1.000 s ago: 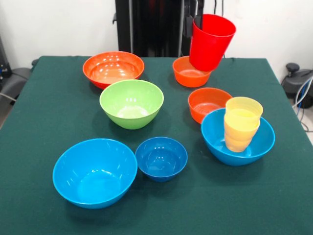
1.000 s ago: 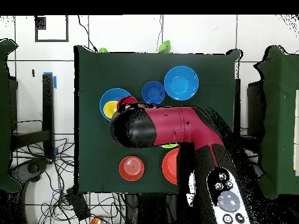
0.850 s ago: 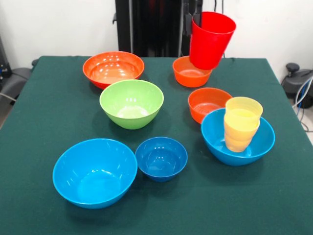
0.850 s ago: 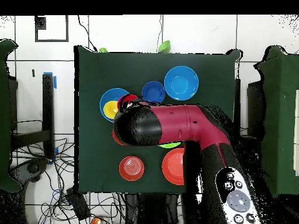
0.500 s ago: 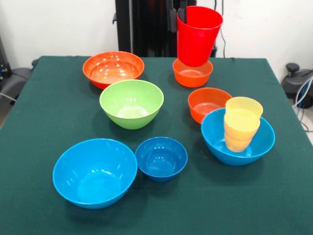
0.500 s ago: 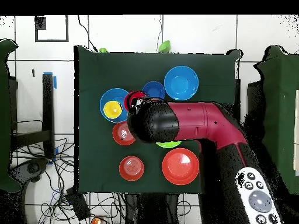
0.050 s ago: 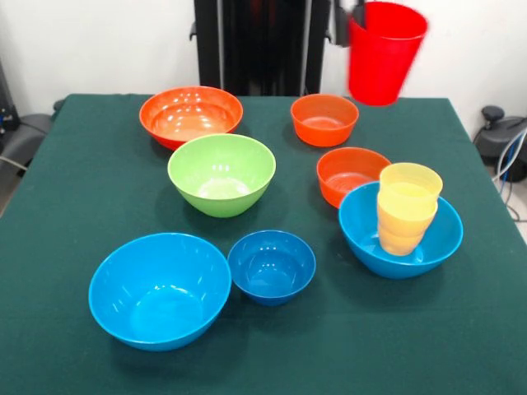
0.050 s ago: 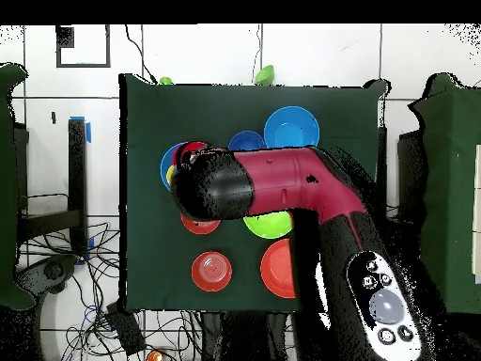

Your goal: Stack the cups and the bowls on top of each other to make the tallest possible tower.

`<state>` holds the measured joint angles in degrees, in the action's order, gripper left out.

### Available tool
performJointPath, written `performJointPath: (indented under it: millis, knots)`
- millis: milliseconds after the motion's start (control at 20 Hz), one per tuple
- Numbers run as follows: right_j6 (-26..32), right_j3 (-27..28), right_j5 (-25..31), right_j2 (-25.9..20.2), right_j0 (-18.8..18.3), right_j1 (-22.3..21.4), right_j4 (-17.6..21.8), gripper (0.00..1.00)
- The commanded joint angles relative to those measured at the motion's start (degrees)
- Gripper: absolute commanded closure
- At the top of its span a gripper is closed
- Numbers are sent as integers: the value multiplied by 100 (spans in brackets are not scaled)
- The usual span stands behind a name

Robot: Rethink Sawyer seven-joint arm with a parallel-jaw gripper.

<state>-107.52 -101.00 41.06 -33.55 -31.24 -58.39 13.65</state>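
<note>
A red cup [image 7: 383, 56] hangs in the air at the upper right, tilted slightly, with my gripper [image 7: 349, 23] shut on its left rim. Below and nearer, a stack of yellow cups [image 7: 407, 207] stands inside a light blue bowl [image 7: 360, 234]. On the cloth are two small orange bowls [image 7: 324, 119] [image 7: 350, 171], a large orange bowl [image 7: 191, 113], a green bowl [image 7: 221, 173], a small dark blue bowl [image 7: 272, 265] and a second large light blue bowl [image 7: 160, 288]. In the overhead view the arm [image 8: 272, 183] hides most of the cup, and only its red rim [image 8: 193, 149] shows.
The green cloth table [image 7: 82, 181] carries all the bowls, some touching or nearly touching the others. Cables and equipment lie off the table's right edge [image 7: 504, 140]. In the overhead view the arm covers the middle of the table.
The red cup has swung from above the far small orange bowl to the right and slightly higher. In the overhead view the arm's head has moved left over the bowl with the yellow cups.
</note>
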Motion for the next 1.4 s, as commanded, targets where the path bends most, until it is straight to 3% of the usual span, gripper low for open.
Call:
performJointPath:
  millis: [50,350,550,900,1400]
  knots:
    - [17,309,271,-372,521,484,-175,100]
    - [-555,493,-159,-98,1051,698,-288,100]
    - [-573,539,-240,239,1271,914,-14,100]
    - [-264,162,-737,369,1123,1156,233,100]
    - [150,285,-664,367,989,1335,373,100]
